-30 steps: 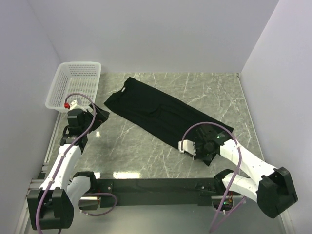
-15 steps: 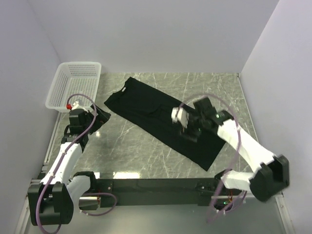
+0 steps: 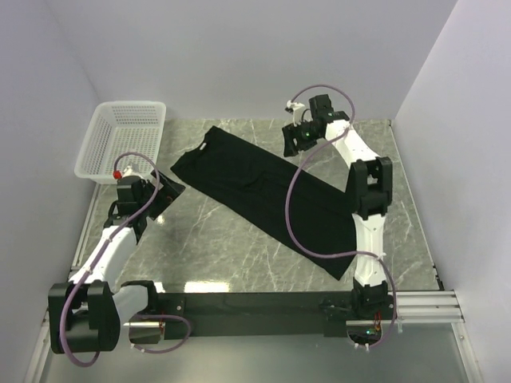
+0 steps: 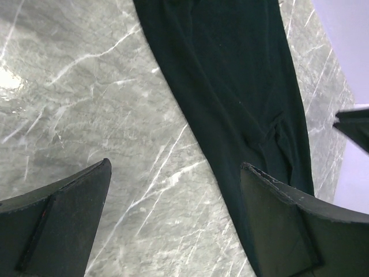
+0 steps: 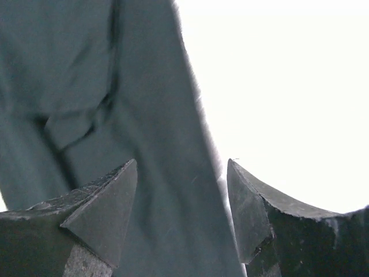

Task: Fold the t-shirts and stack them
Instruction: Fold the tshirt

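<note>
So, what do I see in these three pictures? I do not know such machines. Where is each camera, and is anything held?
These are two robot arms bolted to a marble table. The wide picture looks down from above; the other two come from a camera on each wrist, so the dark wedges are its fingers. A black t-shirt, folded into a long strip, lies flat; a white basket stands at the far left corner. The left gripper and right gripper are both open, holding nothing.

The black t-shirt (image 3: pixel 263 191) lies flat on the marble table (image 3: pixel 207 239) in front of me, folded lengthwise into a long narrow strip. It runs diagonally, collar end far left, other end near right, with a small rumple near its middle.
</note>
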